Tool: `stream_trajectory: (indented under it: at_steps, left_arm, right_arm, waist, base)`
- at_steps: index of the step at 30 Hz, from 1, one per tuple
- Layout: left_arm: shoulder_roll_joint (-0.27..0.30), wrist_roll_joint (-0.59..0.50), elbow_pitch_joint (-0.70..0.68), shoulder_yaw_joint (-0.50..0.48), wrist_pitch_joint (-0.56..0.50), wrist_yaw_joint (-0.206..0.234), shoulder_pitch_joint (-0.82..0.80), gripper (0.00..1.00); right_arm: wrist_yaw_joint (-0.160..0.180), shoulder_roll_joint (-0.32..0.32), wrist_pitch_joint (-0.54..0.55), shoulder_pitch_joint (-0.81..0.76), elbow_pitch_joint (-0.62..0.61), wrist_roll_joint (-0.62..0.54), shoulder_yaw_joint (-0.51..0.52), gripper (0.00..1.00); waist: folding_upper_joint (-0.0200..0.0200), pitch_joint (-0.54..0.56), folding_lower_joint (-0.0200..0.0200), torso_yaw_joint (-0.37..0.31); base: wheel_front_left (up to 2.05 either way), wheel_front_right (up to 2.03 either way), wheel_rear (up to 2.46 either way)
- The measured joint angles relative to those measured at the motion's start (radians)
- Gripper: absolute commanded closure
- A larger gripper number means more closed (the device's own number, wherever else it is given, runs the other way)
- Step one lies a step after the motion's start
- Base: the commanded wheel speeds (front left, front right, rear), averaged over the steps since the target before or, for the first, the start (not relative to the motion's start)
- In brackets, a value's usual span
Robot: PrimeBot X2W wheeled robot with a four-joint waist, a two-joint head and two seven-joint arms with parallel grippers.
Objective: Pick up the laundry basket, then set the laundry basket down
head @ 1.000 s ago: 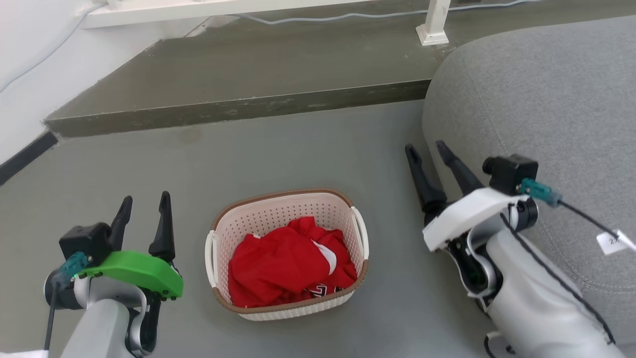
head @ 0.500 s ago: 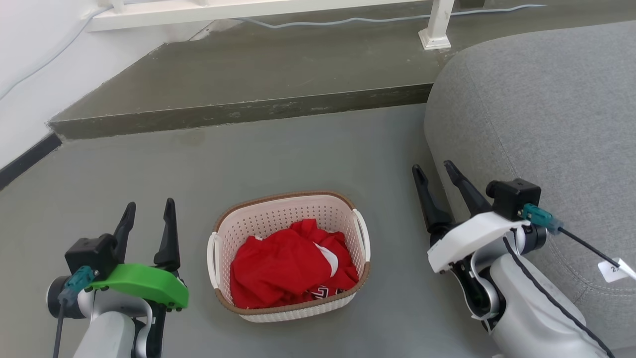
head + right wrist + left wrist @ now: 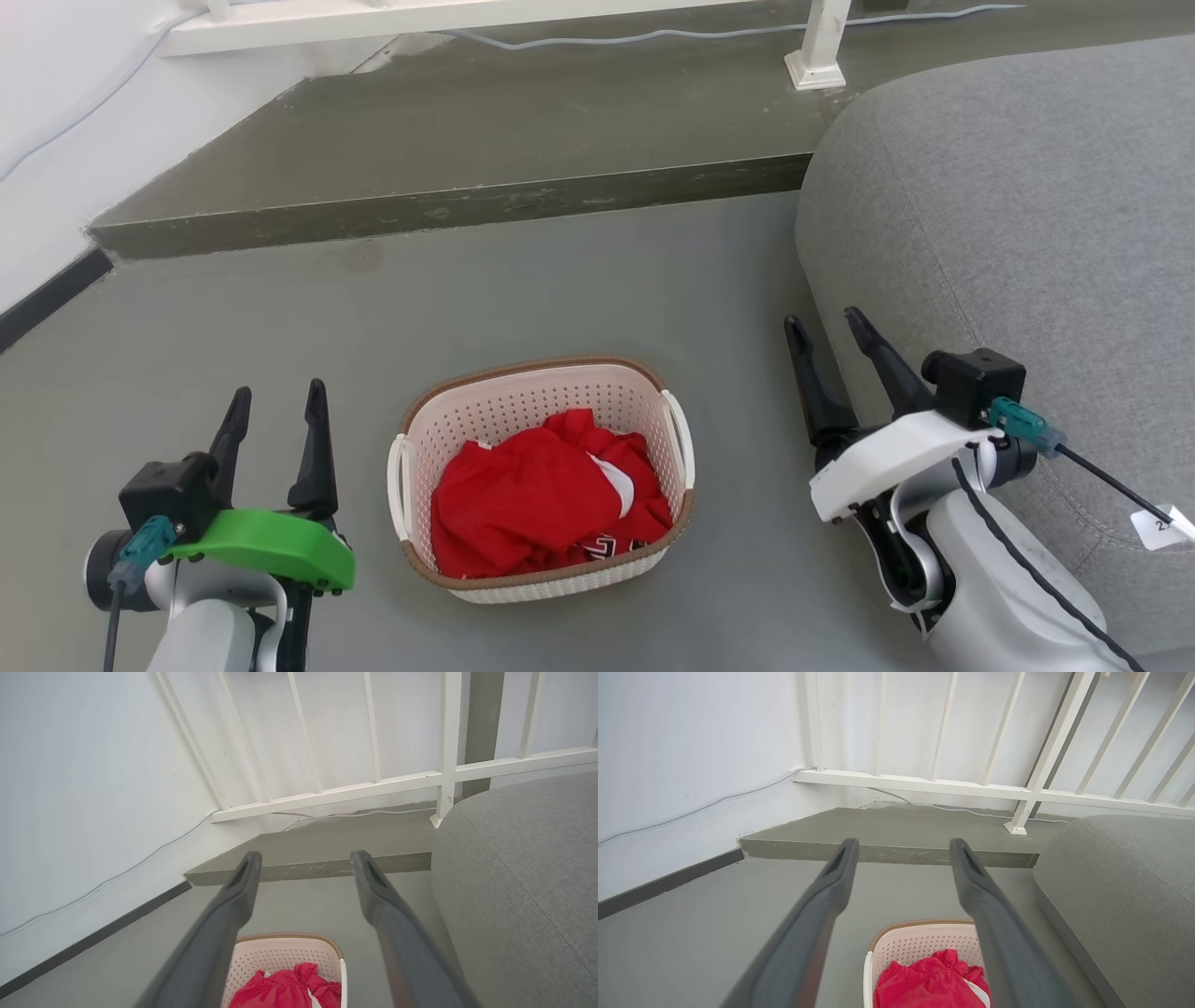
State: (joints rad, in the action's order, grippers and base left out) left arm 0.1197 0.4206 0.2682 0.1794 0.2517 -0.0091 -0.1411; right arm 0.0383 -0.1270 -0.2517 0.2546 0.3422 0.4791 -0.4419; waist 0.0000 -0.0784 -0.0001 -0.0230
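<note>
The laundry basket (image 3: 523, 401) stands on the grey floor in the head view's lower middle: cream perforated walls, brown rim, white side handles, red clothing inside. My left gripper (image 3: 278, 399) is open to its left, clear of the left handle. To the basket's right my right gripper (image 3: 827, 330) is open too, close beside the sofa. Both hold nothing. In the left wrist view the basket (image 3: 920, 945) sits low between the spread fingers of the left gripper (image 3: 902, 845). The right wrist view has the basket (image 3: 285, 956) low between the fingers of the right gripper (image 3: 304, 857).
A grey sofa (image 3: 1027, 215) fills the right side, right next to my right arm. A raised concrete step (image 3: 448, 201) runs across behind the basket, with a white railing (image 3: 1031, 793) and a cable along the wall. Bare floor lies around the basket.
My right gripper has drawn back toward the view's bottom and slightly right, along the sofa. The left gripper stayed at about the same height. The basket stayed put; the camera shifted slightly.
</note>
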Motion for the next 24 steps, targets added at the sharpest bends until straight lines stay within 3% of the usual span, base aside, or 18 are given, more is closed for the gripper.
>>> stream_trajectory:
  at_steps: [24]
  left_arm:
    - [-0.032, -0.035, -0.02, -0.04, 0.0, -0.027, 0.04, 0.0]
  right_arm:
    - [-0.021, 0.025, 0.0, -0.042, -0.007, -0.051, 0.045, 0.0]
  waist:
    - [0.0, 0.011, 0.0, -0.002]
  base:
    - [0.0, 0.0, 0.0]
